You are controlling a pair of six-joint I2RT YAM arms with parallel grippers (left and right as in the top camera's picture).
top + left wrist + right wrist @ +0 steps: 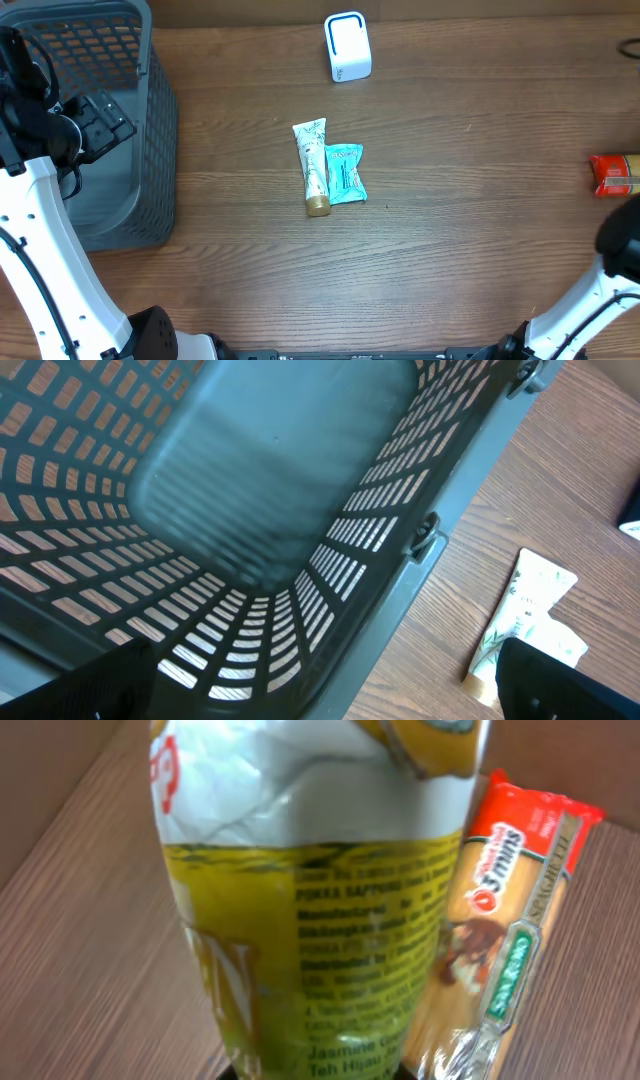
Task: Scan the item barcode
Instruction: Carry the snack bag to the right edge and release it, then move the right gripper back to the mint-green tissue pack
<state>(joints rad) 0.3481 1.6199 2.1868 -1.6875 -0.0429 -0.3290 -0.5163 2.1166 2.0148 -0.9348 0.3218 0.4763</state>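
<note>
The right gripper's fingers are hidden in its own view, which is filled by a bottle (320, 920) with a yellow-green label. The jaws are nearly closed, but whether the bottle is gripped cannot be told. A spaghetti pack (515, 910) lies just right of the bottle. From overhead the pack is cut off at the right edge of the table (480, 260), and the bottle falls outside that view. The left gripper (315, 685) is spread wide and empty over the basket (440, 540) at the left. The scanner (347, 47) stands at far centre. A tube (312, 165) and a teal packet (347, 173) lie touching mid-table.
</note>
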